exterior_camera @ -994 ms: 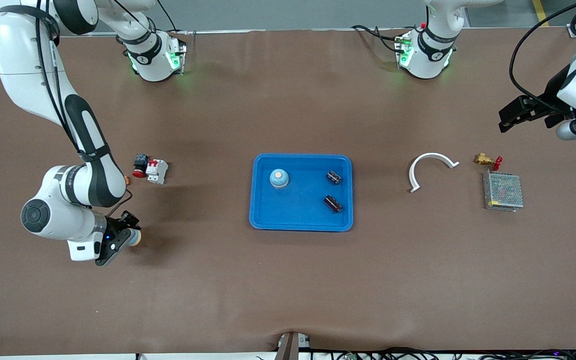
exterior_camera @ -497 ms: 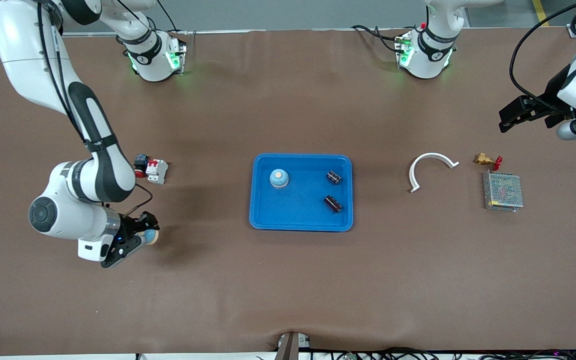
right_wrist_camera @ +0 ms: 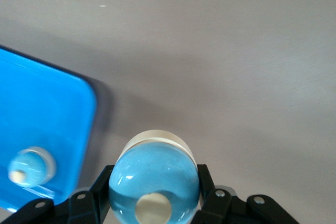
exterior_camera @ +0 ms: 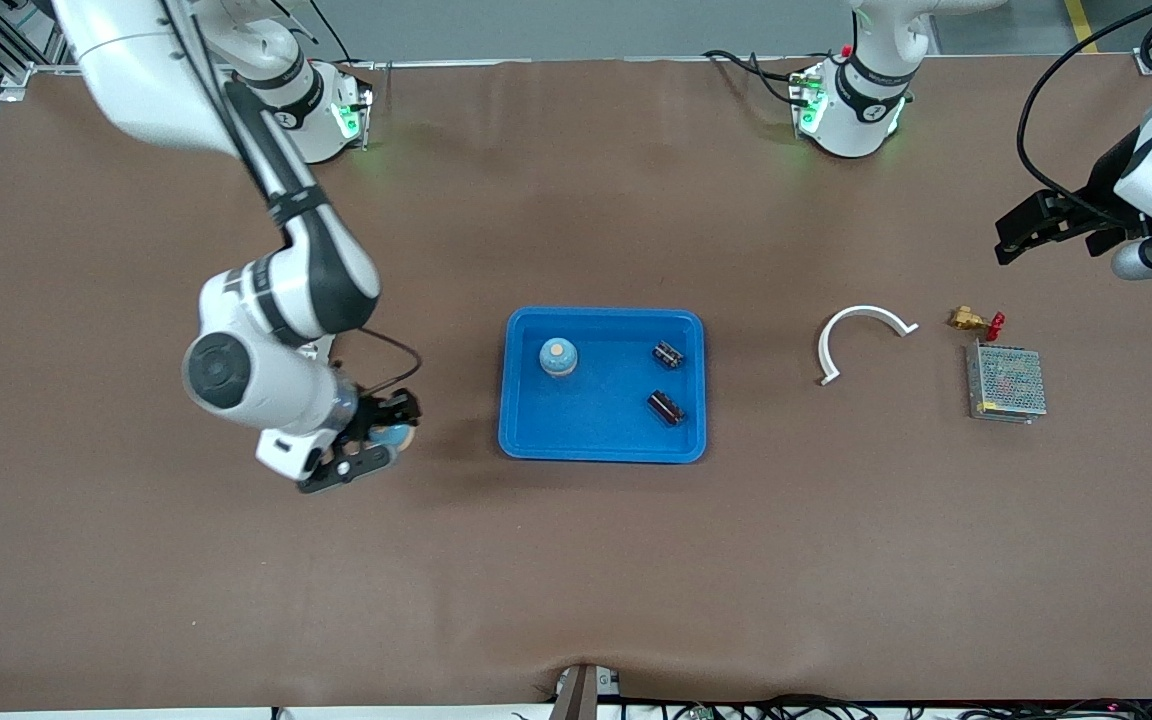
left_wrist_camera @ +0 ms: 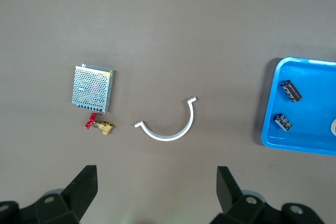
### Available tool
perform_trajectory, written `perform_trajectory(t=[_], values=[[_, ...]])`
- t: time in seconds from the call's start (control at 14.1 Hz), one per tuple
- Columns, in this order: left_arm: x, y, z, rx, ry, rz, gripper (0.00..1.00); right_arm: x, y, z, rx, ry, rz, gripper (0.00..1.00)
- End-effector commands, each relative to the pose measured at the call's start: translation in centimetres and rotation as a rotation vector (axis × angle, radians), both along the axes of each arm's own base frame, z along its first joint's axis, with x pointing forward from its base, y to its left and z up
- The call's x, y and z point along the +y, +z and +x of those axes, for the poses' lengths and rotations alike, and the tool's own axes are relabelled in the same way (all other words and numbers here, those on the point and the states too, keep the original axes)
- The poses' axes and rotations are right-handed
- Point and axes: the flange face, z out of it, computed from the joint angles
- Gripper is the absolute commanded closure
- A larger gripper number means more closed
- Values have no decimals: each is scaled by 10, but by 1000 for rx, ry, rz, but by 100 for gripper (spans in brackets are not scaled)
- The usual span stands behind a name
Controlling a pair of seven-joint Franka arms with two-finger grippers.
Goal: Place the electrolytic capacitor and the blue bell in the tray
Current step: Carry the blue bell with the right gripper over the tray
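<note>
Between the right end effector's point(exterior_camera: 373, 446) clamped fingers you see a blue bell point(right_wrist_camera: 154, 182), a glossy sky-blue dome with a pale button on top, held above the counter point(exterior_camera: 576, 560) just off the tray's point(exterior_camera: 526, 440) end toward the right arm. That bright-blue tray already carries another blue bell point(exterior_camera: 558, 356) and two dark electrolytic capacitors point(exterior_camera: 667, 353). Your left end effector point(left_wrist_camera: 155, 190) waits, fingers spread wide, above the counter's left-arm end.
</note>
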Motion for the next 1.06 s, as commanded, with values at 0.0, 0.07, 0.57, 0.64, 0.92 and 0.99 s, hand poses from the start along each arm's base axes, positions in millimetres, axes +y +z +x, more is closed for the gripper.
perform_trajectory(t=[0.0, 0.07, 0.57, 0.64, 0.92, 0.99], values=[[-1, 6, -2, -13, -1, -19, 0, 39, 5, -20, 13, -93, -13, 46], [3, 6, -2, -11, -1, -20, 0, 54, 5, -25, 3, -126, -12, 46], [6, 8, -5, -7, 1, -16, 0, 127, -21, -53, -51, -258, -14, 46], [6, 7, -4, -5, 2, -16, 0, 137, -30, -59, -49, -266, -15, 46], [5, 8, -5, -7, -1, -16, 0, 158, -61, -68, -89, -295, -42, 46], [6, 10, -5, -10, 5, -15, 0, 160, -67, -68, -91, -296, -42, 46]])
